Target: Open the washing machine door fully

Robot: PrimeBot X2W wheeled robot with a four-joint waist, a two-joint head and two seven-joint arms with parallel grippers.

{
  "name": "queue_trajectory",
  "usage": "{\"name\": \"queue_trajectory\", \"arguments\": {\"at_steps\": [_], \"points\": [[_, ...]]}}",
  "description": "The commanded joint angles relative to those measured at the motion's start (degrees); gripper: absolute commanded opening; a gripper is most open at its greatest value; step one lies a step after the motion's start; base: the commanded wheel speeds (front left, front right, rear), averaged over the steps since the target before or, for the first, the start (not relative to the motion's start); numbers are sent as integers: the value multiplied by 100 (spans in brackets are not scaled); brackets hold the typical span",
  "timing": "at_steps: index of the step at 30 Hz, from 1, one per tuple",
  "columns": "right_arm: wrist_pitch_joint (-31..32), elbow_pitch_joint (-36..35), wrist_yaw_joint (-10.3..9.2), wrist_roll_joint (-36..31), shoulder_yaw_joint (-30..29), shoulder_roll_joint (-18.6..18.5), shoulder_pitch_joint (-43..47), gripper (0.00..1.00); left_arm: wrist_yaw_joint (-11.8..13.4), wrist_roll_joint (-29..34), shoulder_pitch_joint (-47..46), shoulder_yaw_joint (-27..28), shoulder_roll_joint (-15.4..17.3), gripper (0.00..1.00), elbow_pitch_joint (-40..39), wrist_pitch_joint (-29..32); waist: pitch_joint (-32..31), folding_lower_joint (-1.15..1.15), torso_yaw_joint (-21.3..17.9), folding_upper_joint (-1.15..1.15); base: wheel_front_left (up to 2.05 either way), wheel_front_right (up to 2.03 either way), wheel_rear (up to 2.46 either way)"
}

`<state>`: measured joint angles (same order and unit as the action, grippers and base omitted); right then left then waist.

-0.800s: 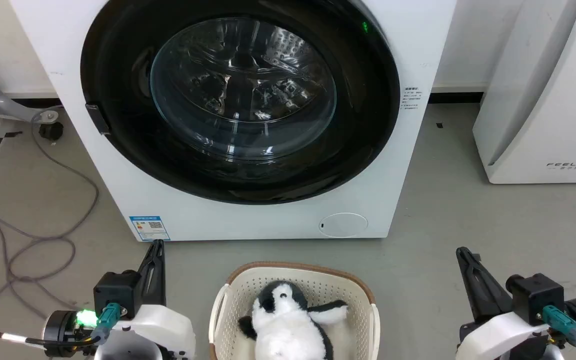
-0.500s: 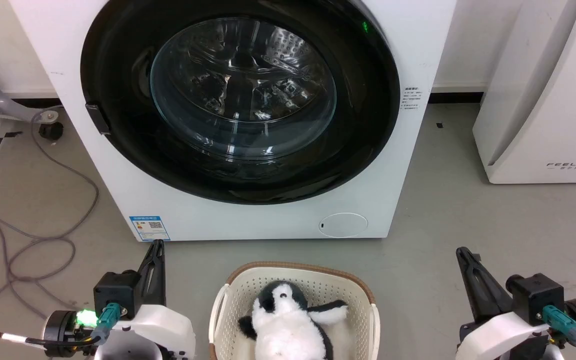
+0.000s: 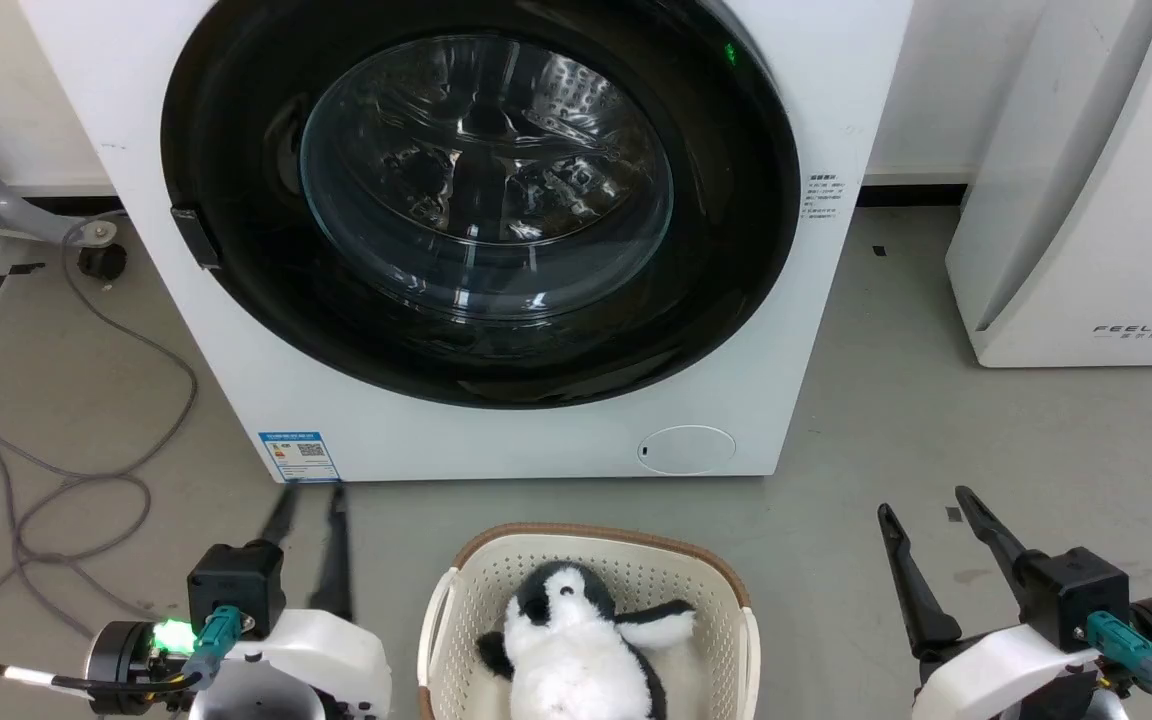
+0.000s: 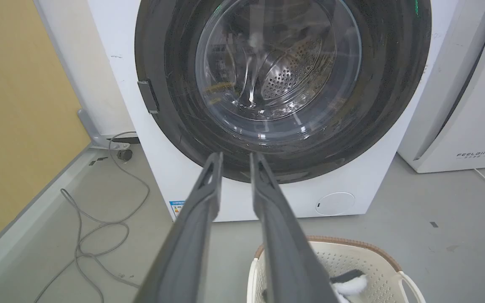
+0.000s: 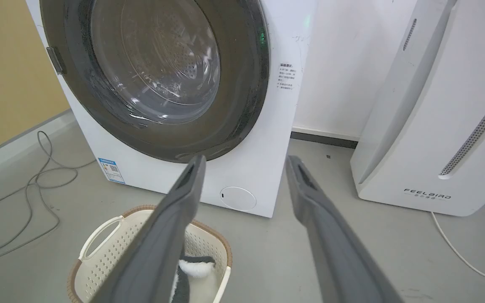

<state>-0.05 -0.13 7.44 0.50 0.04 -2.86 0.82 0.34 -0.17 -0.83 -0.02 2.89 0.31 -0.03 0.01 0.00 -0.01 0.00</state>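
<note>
Cable lies looped on the grey floor at far left, and the left claw hovers low beside it with its two fingers slightly parted, gripping nothing. The washing machine door sits at centre, shut flush against the white machine front, with a small dark tab on its left rim; a cream basket holding a plush penguin stands on the floor before it. The right claw hovers at lower right, fingers spread wide and empty, well apart from the door, with a white appliance at far right.
</note>
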Motion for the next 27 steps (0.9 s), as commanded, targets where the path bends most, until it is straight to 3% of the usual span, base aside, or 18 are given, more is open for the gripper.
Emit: {"name": "queue_trajectory", "arguments": {"at_steps": [1, 25, 26, 27], "points": [[-40, -17, 0, 44, -22, 0, 3, 100, 32, -20, -1, -18, 0, 100, 5, -40, 3, 0, -1, 0, 0, 0, 0], [-315, -169, 1, 920, -153, 0, 16, 100, 236, -146, 5, -149, 0, 100, 16, -315, 26, 0, 13, 0, 0, 0, 0], [-327, -169, 1, 992, -156, 0, 15, 76, 246, -152, 6, -155, 0, 100, 17, -327, 27, 0, 13, 0, 0, 0, 0], [-339, -171, 1, 1077, -164, 0, 13, 8, 255, -158, 7, -160, 0, 100, 17, -339, 28, 0, 14, 0, 0, 0, 0]]}}
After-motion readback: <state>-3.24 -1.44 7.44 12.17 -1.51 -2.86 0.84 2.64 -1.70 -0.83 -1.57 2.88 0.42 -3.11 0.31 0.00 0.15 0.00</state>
